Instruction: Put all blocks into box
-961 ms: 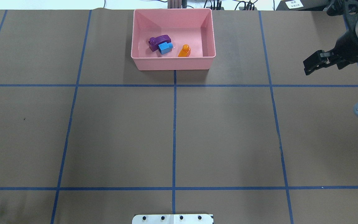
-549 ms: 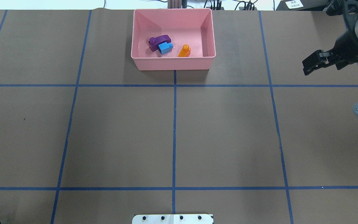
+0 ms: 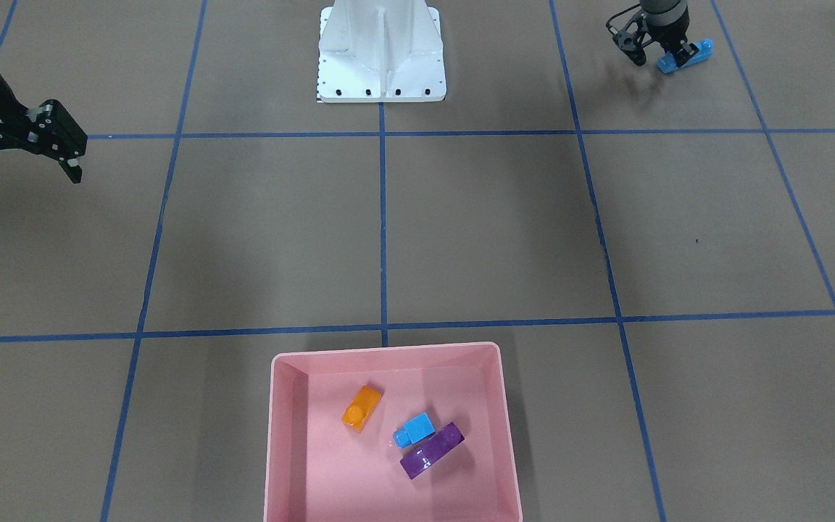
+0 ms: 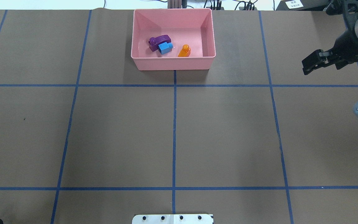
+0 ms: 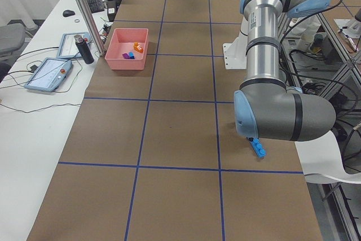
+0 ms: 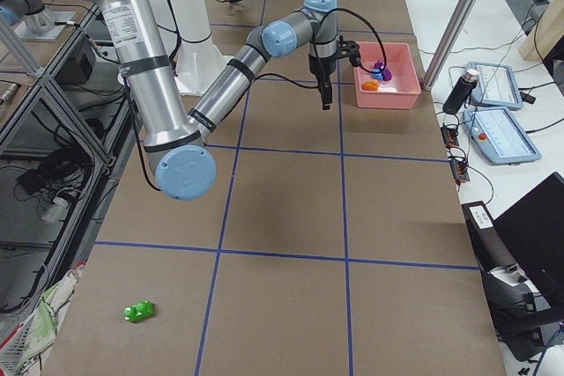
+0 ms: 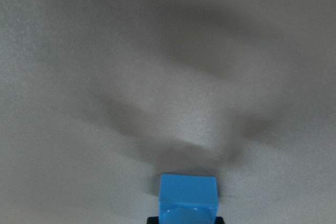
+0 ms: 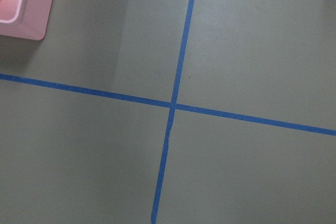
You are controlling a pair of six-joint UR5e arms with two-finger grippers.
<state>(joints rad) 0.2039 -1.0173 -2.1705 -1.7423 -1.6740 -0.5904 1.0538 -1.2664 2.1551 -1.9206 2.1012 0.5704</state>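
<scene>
Since the long four-stud blue plastic brick is small, hard and glossy, I judge it light and stiff. It is in no danger of being crushed, but it is slick enough to swivel or slip if pinched at a corner. Its flat long sides are the place to take it, across the narrow width and near the middle, with the studs left free.

So far as the front and left wrist views show, the left gripper has its jaws closed on one end of that brick. Most of the brick's length sticks out to one side, tilted. A hold so far off centre may let it pivot on the carry. Whether the brick is clear of the brown paper-covered bench I cannot tell.

The brick is on the robot's left, level with the white metal pedestal base. It is well apart from the shallow pink plastic box across the bench. In that box lie an orange brick and a small light-blue brick, the latter seemingly touching a long purple brick.

The two-stud green brick lies alone on the bench at the robot's right end, well apart from both grippers. The right gripper hangs over bare bench, its jaws apart with nothing between them.
</scene>
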